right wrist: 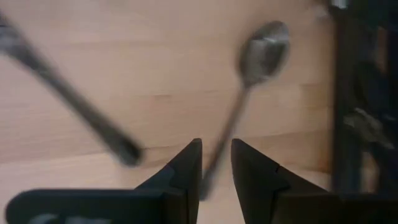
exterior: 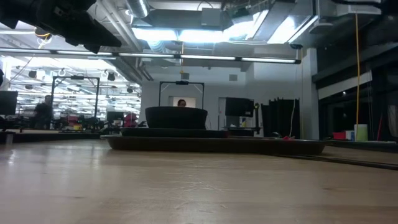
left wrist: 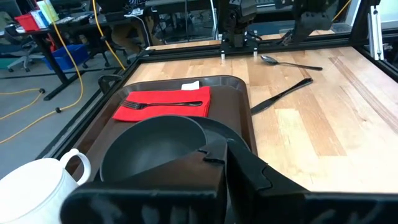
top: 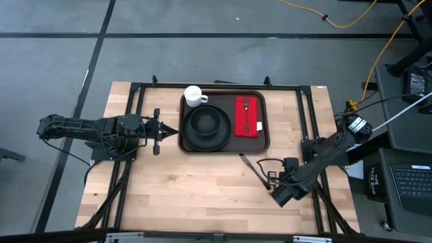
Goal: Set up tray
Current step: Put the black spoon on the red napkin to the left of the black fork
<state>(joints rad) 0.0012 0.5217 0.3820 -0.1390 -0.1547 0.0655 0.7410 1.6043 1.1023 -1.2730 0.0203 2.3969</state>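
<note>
While the left gripper waits with jaws shut and empty just off the left edge of the tray, the right gripper sits low over the worktop, jaws partly open above the handle of a spoon. That tray lies toward the worktop's far side, carrying a black bowl on its plate, a red napkin with a fork (a white mug stands at one corner), and a knife lies beside the spoon.

Shiny metal spoon lies on pale, matt wooden table.

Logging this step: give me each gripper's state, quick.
Left gripper: shut, empty, beside the tray.
Right gripper: partly open above the spoon handle, not clamped.
</note>
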